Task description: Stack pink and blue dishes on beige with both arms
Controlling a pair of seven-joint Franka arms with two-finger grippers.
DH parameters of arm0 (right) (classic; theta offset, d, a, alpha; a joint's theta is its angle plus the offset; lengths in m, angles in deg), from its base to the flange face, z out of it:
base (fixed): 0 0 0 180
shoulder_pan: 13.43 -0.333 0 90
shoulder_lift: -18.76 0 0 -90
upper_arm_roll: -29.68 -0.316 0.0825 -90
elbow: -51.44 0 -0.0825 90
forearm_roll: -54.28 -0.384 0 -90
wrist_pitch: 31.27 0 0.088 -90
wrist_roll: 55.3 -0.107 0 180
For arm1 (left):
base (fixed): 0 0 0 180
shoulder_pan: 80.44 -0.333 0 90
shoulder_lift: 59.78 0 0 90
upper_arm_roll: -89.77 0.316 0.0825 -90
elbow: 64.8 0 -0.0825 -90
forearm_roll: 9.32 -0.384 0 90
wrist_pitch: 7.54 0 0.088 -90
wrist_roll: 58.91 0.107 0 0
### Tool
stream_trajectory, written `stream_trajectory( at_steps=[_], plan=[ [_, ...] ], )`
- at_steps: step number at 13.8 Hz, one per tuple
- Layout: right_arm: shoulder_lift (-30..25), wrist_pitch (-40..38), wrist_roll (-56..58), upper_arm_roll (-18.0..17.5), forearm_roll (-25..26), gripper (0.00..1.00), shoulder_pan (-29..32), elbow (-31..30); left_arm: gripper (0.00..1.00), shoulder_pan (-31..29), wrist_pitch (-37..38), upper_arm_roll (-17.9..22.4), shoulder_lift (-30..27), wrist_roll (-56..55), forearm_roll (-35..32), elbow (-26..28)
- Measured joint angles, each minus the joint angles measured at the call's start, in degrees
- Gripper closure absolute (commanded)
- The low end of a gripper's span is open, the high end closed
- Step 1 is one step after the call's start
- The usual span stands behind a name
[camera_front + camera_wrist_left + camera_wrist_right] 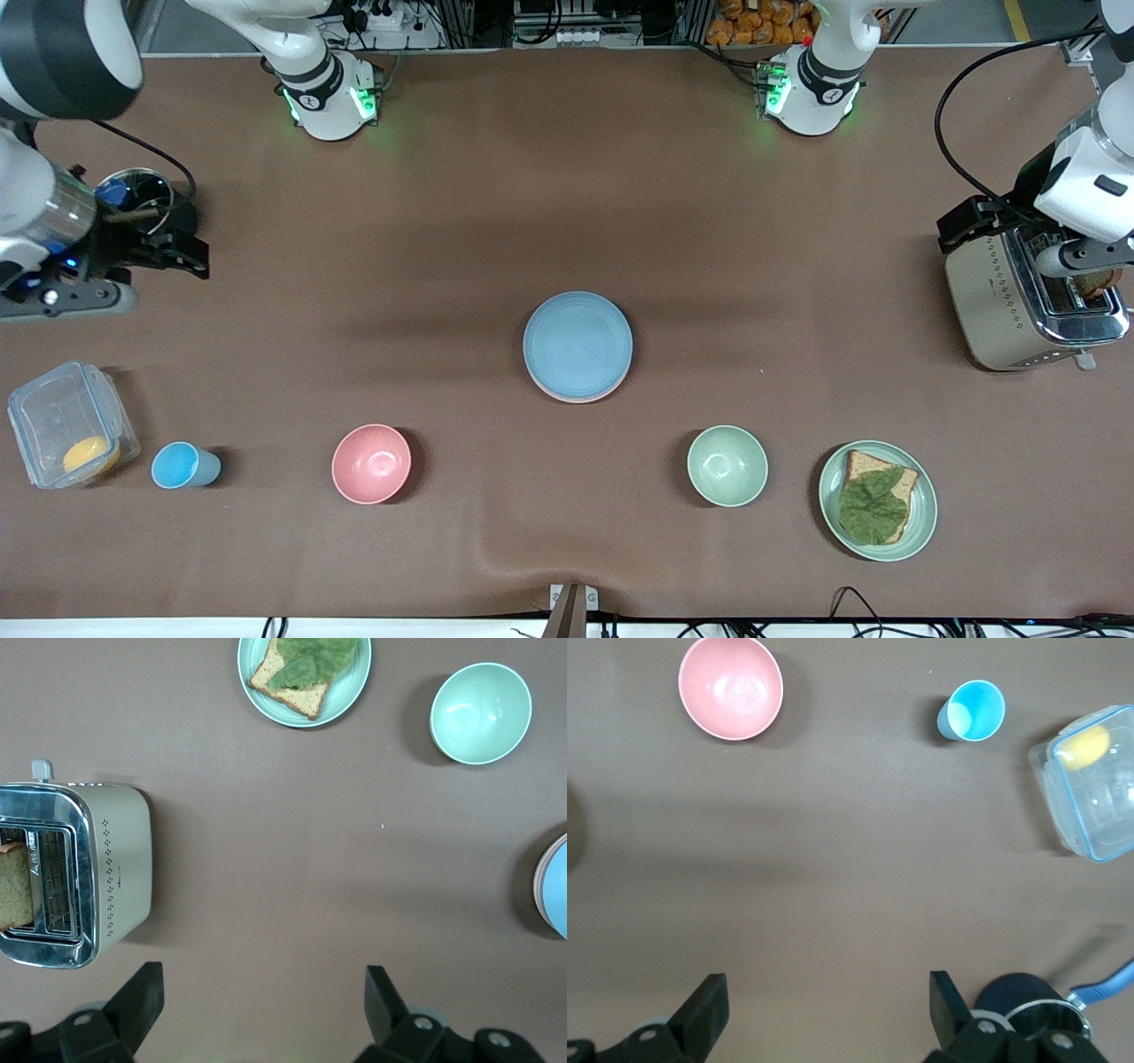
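Note:
The light blue dish point(578, 344) lies in the middle of the table on top of a stack; a pale pink rim point(576, 399) of the pink dish shows under its near edge. The beige dish is hidden from view. The stack's edge point(554, 890) also shows in the left wrist view. My left gripper point(961, 229) point(263, 979) hangs open and holds nothing, beside the toaster at the left arm's end. My right gripper point(190, 252) point(828, 988) hangs open and holds nothing over the right arm's end of the table.
A toaster point(1019, 310) holds a slice of bread. Along the near side stand a green plate with bread and a leaf point(921, 514), a green bowl point(727, 465), a pink bowl point(371, 463), a blue cup point(182, 465) and a clear box point(53, 416). A metal pot point(133, 190) sits by the right gripper.

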State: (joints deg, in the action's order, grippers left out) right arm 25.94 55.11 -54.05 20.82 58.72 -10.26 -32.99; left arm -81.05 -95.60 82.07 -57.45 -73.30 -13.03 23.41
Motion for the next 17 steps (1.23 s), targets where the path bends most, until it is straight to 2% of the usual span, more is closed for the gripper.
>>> stream_trajectory(
  at_steps=[2,4,12,17],
  plan=[
    [-0.51,-3.73,0.35,0.01,-0.14,0.00,0.39,3.34,0.00,-0.02,0.37,0.03,0.00,0.00,0.00,0.01],
    [-1.72,-4.02,0.29,0.02,-1.39,0.00,1.54,4.39,0.00,-0.03,0.51,0.05,0.01,0.00,0.00,0.01],
    [-1.63,-1.12,0.25,-0.07,-2.40,0.00,2.47,3.39,0.00,-0.17,0.55,0.43,0.00,0.07,0.00,-0.04],
    [-1.39,0.09,0.24,-0.06,-2.48,0.00,2.85,3.20,0.00,-0.20,0.55,0.52,0.29,4.64,1.09,-0.09]
  ],
)
